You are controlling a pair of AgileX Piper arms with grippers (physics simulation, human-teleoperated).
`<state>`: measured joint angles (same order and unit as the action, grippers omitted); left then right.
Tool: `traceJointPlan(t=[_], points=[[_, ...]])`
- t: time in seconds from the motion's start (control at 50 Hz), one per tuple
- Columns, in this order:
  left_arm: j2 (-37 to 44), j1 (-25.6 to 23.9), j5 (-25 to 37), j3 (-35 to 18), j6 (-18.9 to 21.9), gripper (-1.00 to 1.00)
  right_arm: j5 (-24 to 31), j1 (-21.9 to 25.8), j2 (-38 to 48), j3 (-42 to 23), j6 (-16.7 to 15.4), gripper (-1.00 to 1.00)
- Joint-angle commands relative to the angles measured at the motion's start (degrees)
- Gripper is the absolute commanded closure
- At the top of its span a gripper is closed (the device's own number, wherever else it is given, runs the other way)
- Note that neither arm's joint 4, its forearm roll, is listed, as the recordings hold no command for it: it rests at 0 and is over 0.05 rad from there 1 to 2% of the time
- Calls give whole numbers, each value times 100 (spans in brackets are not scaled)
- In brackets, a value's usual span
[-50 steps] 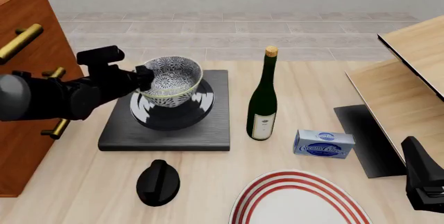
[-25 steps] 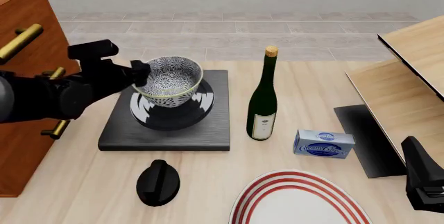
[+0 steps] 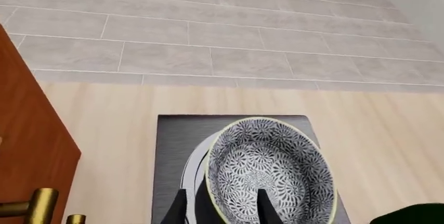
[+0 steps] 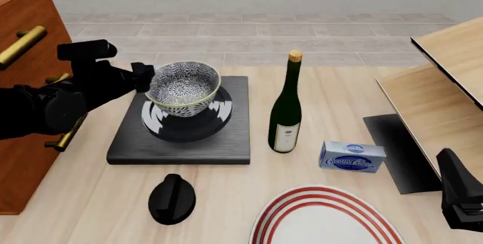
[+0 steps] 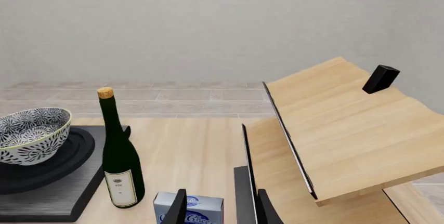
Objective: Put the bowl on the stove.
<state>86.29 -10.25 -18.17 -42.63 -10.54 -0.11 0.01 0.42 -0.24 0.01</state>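
The black-and-white floral bowl point(image 4: 183, 87) sits on the burner rings of the flat black stove point(image 4: 181, 145). My left gripper point(image 4: 143, 75) is open just left of the bowl's rim and holds nothing. In the left wrist view the bowl point(image 3: 271, 172) lies on the stove point(image 3: 173, 141), right ahead of my open gripper point(image 3: 220, 206). My right gripper point(image 5: 220, 208) is open and empty at the table's near right. Its view shows the bowl point(image 5: 31, 133) and the stove point(image 5: 41, 198) far off to the side.
A dark green wine bottle point(image 4: 285, 105) stands right of the stove. A blue cream-cheese box point(image 4: 352, 157), a white plate with red rings point(image 4: 324, 218) and a black round knob point(image 4: 172, 198) lie nearer. A wooden cabinet point(image 4: 26, 57) stands at the left, and a wooden shelf rack point(image 4: 445, 74) at the right.
My left gripper has drawn back to the left, off the bowl's rim. The bowl stays on the stove. The right arm has not moved.
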Motion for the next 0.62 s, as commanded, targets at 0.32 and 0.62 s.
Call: traceJointPlan(t=[0.32,0.62], points=[[-1160,-85,-984,1489,639,-100,0,-1,0,0,0,-100],[-2181,-226,-1107,2189,953,-100,0,0,1,0,0,-100]])
